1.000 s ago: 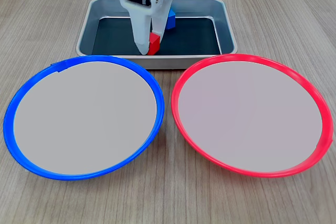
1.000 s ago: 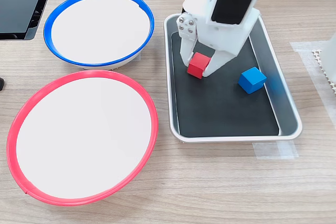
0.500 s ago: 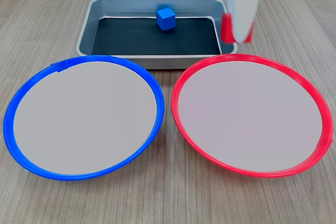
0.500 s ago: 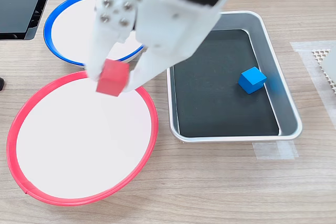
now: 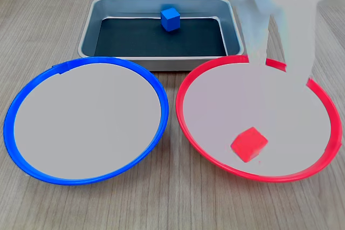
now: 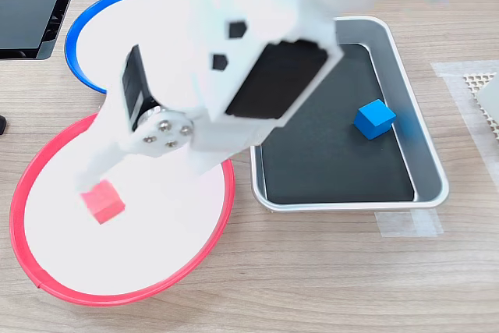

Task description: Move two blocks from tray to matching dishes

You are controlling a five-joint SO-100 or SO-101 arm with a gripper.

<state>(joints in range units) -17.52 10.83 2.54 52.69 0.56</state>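
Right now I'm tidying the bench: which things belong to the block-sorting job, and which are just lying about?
Belongs to the job:
red block
blue block
tray
red-rimmed dish
blue-rimmed dish

Just lying about:
black panels
white perforated mat
clear tape

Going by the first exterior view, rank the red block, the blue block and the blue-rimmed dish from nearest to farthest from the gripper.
The gripper hangs open over the red-rimmed dish.
1. Red block: lying in that dish, below the gripper in the first exterior view.
2. Blue block: in the tray, upper left.
3. Blue-rimmed dish: far left.
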